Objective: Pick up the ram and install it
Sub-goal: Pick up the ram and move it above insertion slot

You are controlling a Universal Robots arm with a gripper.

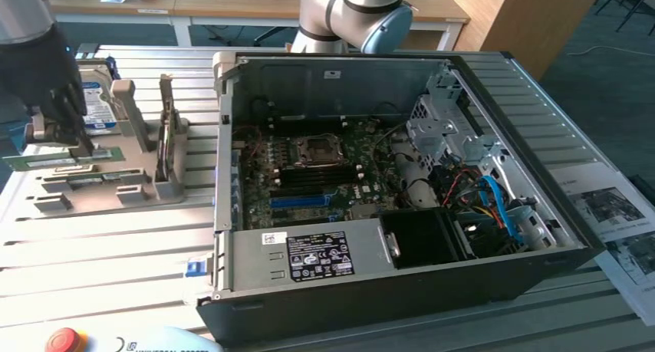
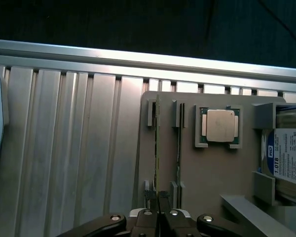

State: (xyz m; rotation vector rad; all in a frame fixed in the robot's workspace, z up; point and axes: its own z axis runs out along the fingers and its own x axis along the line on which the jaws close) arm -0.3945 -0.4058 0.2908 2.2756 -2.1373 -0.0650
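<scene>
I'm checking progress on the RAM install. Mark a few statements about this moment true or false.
1. The gripper is shut on the ram. True.
2. The ram sits in the motherboard. False: it is at the grey holder, outside the case.
3. The computer case is open. True.
4. The holder's chip recess is vacant. False: a silver processor chip lies in it.

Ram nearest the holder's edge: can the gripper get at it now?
Likely yes: the gripper is on the ram, jaws shut on its edge, nothing in between; the neighbouring stick stands apart.
</scene>
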